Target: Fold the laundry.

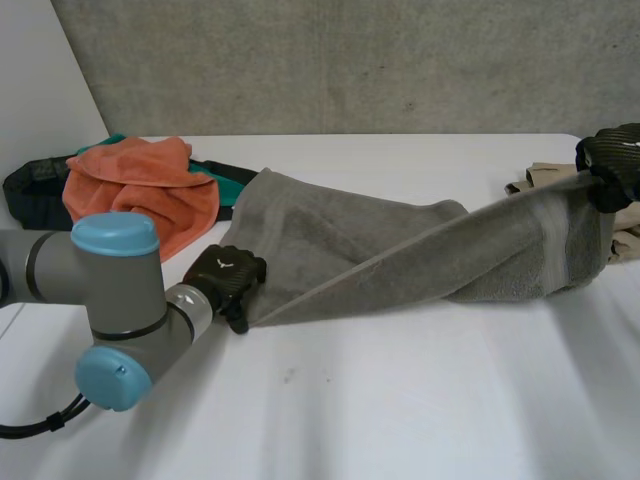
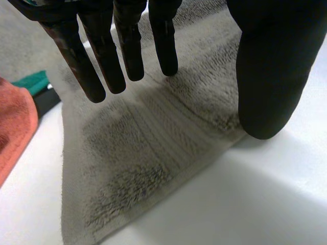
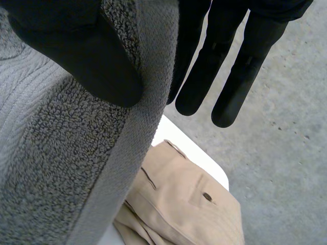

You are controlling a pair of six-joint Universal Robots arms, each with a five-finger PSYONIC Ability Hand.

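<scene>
Your right hand pinches the grey towel by its banded end between thumb and fingers, lifted off the bench. Your left hand sits at the near corner, fingers straight and spread, thumb pressing the edge down. Grip that corner firmly and lift it, drawing it left while your right hand keeps the raised end out to the right, so the edge is pulled taut.

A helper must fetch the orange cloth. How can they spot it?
On the white table, look to the far corner on the robot's left side. The orange cloth lies crumpled there on green and black garments, the only orange piece.
</scene>
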